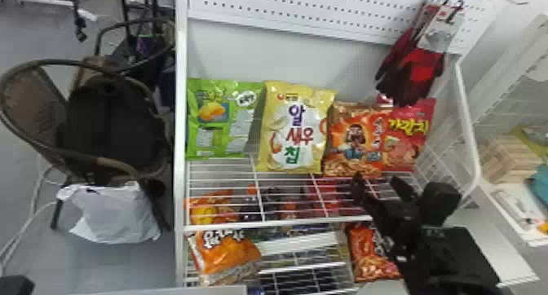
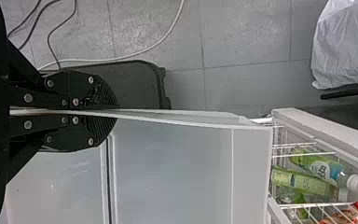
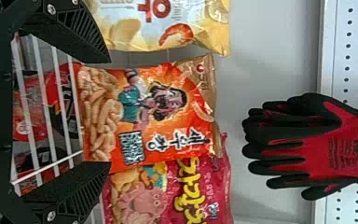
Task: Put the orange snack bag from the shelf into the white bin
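Facing the orange snack bag (image 3: 144,112), the right gripper (image 3: 109,112) is held wide open, with nothing gripped; the lower part of the bag is framed between its spread fingers, though whether either finger is touched by the bag cannot be told. In the head view it is placed in front of the bag and low. The left gripper (image 2: 111,113) is closed on the wall of the white bin (image 2: 177,172), nearer the robot than the bag and lower.

The bag is stood upright on the wire shelf (image 1: 261,223). Beside it, on the robot's left, a yellow bag (image 3: 168,32) is seen; on its right, a red bag (image 3: 172,196) is partly covered by it. If the open fingers are brought forward slightly off centre, that red bag could be caught too, or the yellow one nudged over, since little room is left at either side. If the approach is made too low, the shelf wires could be struck before the bag is reached. Should only the loose lower end be pinched, slipping might be caused by the slick film. Behind and above the bag, red gloves (image 3: 303,149) are hung, and could be brushed if it is lifted high. Should the bin be tugged, the drop could be missed.
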Available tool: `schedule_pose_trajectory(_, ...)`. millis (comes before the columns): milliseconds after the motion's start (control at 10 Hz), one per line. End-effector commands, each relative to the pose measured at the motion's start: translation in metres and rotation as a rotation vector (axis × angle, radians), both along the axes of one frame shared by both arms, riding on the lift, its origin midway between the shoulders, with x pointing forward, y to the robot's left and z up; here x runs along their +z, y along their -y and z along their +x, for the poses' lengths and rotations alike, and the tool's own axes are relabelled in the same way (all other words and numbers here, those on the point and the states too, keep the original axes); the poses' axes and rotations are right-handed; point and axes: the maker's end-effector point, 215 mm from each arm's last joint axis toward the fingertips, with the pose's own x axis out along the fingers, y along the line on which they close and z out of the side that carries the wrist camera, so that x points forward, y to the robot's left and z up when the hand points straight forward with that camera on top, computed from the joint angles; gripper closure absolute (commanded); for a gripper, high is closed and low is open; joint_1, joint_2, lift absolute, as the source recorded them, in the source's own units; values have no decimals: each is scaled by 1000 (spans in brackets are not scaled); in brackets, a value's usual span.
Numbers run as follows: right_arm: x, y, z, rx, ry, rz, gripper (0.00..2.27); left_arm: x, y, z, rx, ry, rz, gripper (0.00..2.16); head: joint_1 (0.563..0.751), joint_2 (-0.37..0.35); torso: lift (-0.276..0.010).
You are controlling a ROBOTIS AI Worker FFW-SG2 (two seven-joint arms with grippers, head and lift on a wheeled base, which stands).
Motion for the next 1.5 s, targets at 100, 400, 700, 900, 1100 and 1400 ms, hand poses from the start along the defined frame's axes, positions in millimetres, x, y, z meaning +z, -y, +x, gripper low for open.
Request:
schedule_pose_trajectory(100,28,6,38,-4,-6,-22,107,0,0,4,5,0,1,2142,695,-284,1)
schedule_pose_trajectory(400,45,4,80,-2,-27,-82,103,1,-1,11,7,5,-1,2142,695,-274,1)
schedule_pose_trajectory(700,45,-2,115,4,-42,-118,103,1,-1,12,7,5,-1,2142,695,-251,1)
schedule_pose_trajectory(900,49,3,129,-8,-55,-148,103,1,-1,12,10,4,-6,2142,695,-237,1)
schedule_pose_trajectory(1100,35,7,135,-9,-109,-154,103,1,0,12,11,4,-11,2142,695,-239,1)
schedule_pose_trajectory(1400,27,14,155,-15,-154,-178,306,0,0,9,11,1,-12,2142,695,-241,1)
